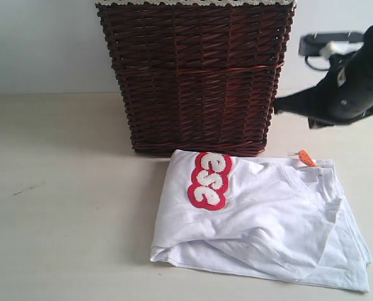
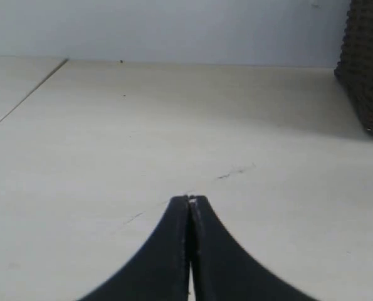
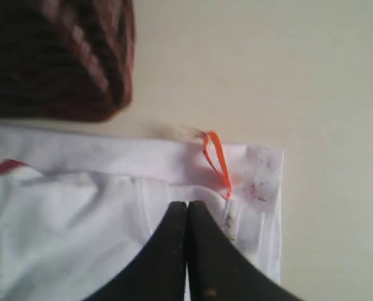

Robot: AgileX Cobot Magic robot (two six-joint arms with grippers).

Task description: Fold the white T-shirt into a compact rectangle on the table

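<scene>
Wicker basket (image 1: 195, 75), inside hidden, stands just beside the white T-shirt (image 1: 261, 219).

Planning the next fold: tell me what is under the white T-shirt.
The white T-shirt rests on the table, its lower layers showing at the edges. Anything else beneath is covered.

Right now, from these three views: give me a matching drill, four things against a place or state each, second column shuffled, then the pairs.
1. white T-shirt
2. wicker basket
3. left hand
4. orange loop

A. shut, over bare table
B. dark brown, standing behind the T-shirt
C. at a hem, just by the right hand
D. bunched on the table, red-outlined letters facing up

Pairs: 1-D, 2-B, 3-A, 4-C.
</scene>
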